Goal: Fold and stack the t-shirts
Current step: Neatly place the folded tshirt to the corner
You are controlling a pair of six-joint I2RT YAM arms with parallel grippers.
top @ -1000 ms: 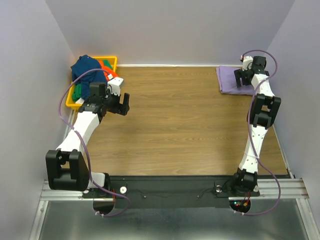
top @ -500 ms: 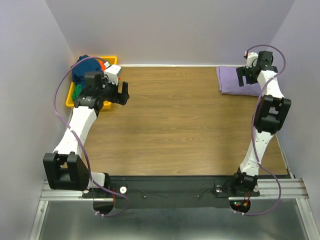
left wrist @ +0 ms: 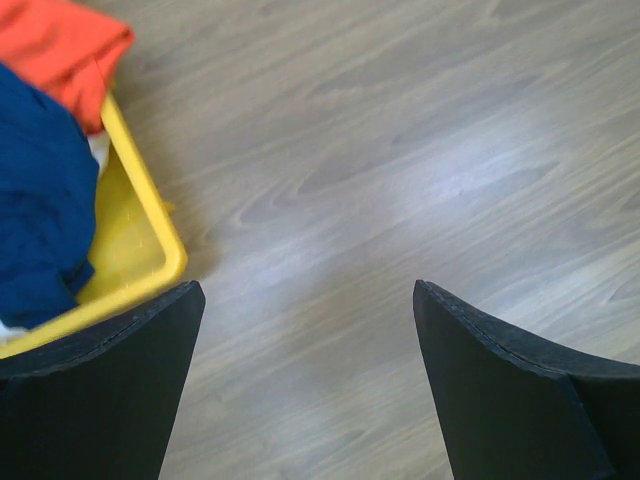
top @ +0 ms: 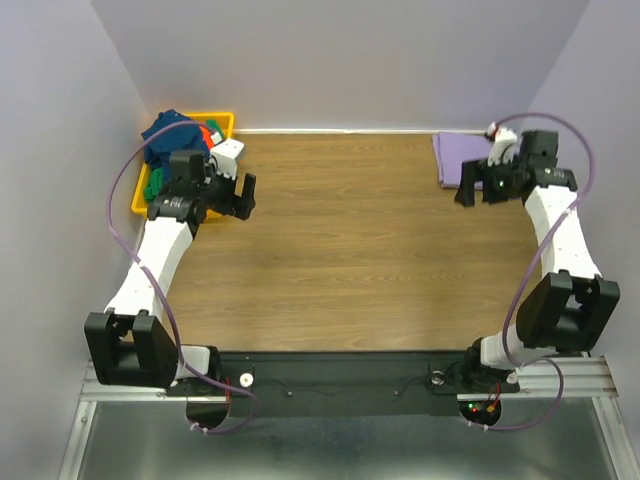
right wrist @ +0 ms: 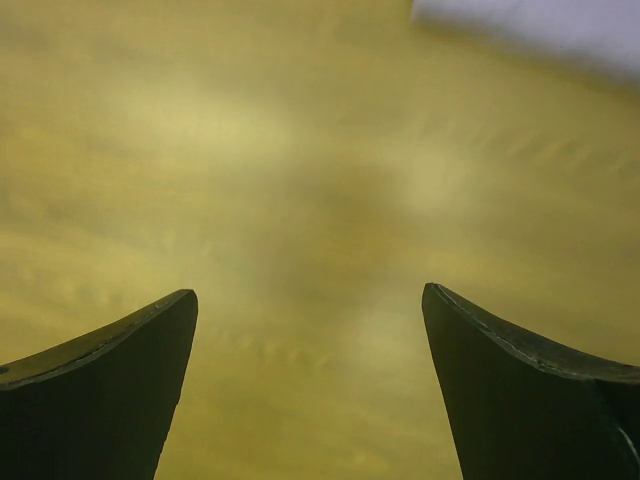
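Observation:
A folded lavender-purple t-shirt [top: 456, 156] lies at the back right of the table. My right gripper [top: 466, 187] hangs open over bare wood just in front of it, holding nothing; its wrist view [right wrist: 310, 300] is blurred, with a pale strip of the purple t-shirt [right wrist: 540, 22] at the top edge. Navy blue [top: 168, 134], orange-red [top: 208, 130] and green [top: 152, 186] t-shirts are piled in the yellow bin [top: 222, 119] at the back left. My left gripper [top: 240, 197] is open and empty beside the bin's right rim. In its wrist view [left wrist: 305, 290] the navy t-shirt [left wrist: 40, 200] and orange-red t-shirt [left wrist: 65, 45] lie in the bin [left wrist: 140, 240].
The wooden table [top: 350, 240] is closed in by pale walls on the left, back and right. The arms' bases sit on a black rail [top: 340, 372] at the near edge. Purple cables loop off both arms.
My right arm has drawn back from over the purple t-shirt toward the front and left, its jaws opening wider on the way. My left gripper has risen slightly.

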